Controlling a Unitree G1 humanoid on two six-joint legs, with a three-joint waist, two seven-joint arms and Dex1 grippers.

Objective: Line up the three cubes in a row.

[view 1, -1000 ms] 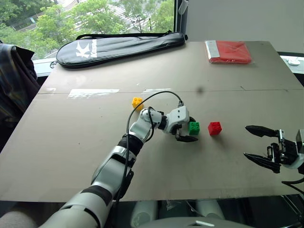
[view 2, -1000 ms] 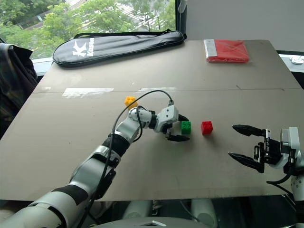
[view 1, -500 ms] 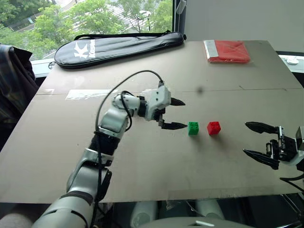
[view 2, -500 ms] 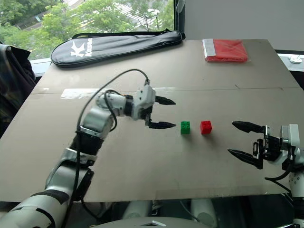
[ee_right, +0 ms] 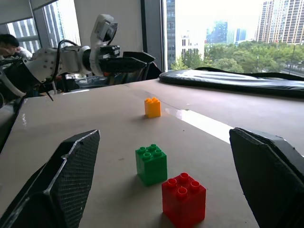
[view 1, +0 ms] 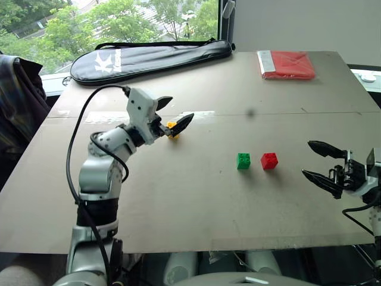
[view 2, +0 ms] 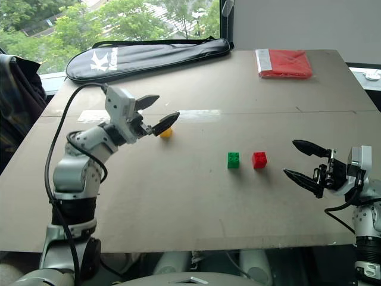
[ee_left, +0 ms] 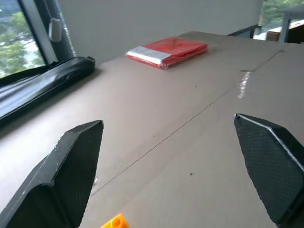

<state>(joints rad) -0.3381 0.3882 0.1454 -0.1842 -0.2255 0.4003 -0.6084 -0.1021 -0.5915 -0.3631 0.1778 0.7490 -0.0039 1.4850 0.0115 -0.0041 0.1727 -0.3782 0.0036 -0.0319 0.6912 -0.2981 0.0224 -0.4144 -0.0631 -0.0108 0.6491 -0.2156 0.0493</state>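
Three studded cubes sit on the brown table [view 1: 196, 208]. The green cube [view 1: 243, 161] and the red cube [view 1: 269, 161] stand side by side with a small gap, right of centre. The yellow cube [view 1: 172, 126] lies apart, farther back and to the left. My left gripper [view 1: 182, 107] hovers open just above and in front of the yellow cube, one finger partly covering it. In the left wrist view the yellow cube [ee_left: 114, 222] peeks in low between the fingers. My right gripper [view 1: 306, 158] is open near the table's right edge, pointing at the red cube and holding nothing.
A long black racket bag [view 1: 149, 56] lies along the far left edge. A flat red folded packet [view 1: 286, 64] sits at the far right corner. A shiny tape strip [view 1: 116, 116] marks the table left of the yellow cube. A dark garment [view 1: 18, 101] hangs beyond the left edge.
My left arm has swung left and upward, away from the green cube and over to the yellow one, staying open. The right gripper has barely moved.
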